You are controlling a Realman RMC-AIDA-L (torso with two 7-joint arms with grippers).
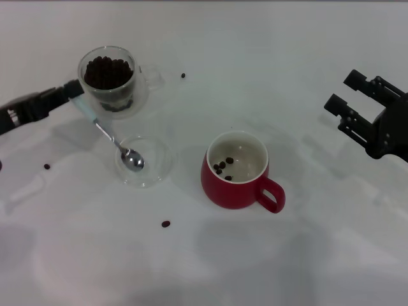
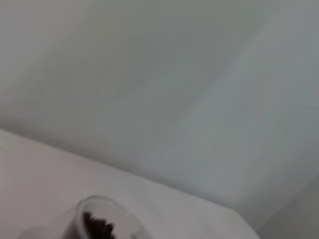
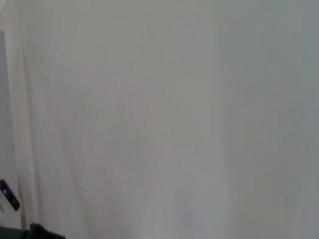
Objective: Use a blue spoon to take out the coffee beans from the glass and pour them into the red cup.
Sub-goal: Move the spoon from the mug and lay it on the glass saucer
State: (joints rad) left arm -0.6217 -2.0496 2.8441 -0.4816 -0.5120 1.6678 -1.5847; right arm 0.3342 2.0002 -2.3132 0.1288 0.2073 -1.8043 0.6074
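Observation:
The glass stands at the back left, full of coffee beans; it also shows in the left wrist view. My left gripper sits just left of the glass, shut on the end of the blue spoon's pale handle. The spoon slants down to the right, and its metal bowl rests empty in a shallow clear dish. The red cup stands in the middle with a few beans inside, handle toward the front right. My right gripper hangs open at the far right.
Loose beans lie on the white table: one to the right of the glass, one at the left, one in front of the dish. The right wrist view shows mostly a pale surface.

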